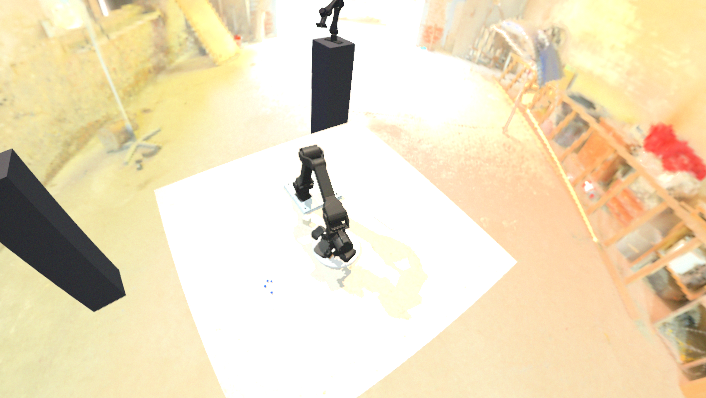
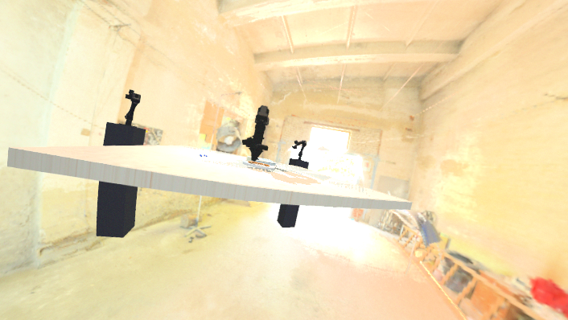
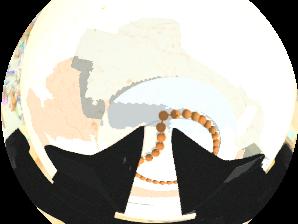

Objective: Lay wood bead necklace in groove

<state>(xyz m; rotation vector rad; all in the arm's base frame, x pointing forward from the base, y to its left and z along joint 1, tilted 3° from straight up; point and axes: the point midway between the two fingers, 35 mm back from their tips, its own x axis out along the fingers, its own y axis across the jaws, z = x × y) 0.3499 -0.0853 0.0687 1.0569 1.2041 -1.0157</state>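
"Looking down past my own gripper (image 1: 334, 251) (image 2: 255, 159) (image 3: 158, 130), what do you see in the round board (image 1: 357, 252) (image 2: 270, 166) (image 3: 200, 95)?"

"The wood bead necklace (image 2: 259, 163) (image 3: 186, 114). On the right of my wrist view its beads curve along the board's round line. From the top, the left stretch bends inward and runs down between my fingers, as that view has it."

"So is it all in the groove?"

"Not that left stretch; it cuts inside the curve. More small beads show lower down, and my fingers hide the pieces in between."

"Are you gripping it?"

"No, my gripper is partly open, its tips apart, with nothing clamped. I'm low over the board, which sits on the white table (image 1: 250, 340) (image 2: 161, 173)."

"Anything else on there?"

"Some tiny blue bits (image 1: 265, 286) (image 2: 205, 155), well apart from the board. They're too small for me to name."
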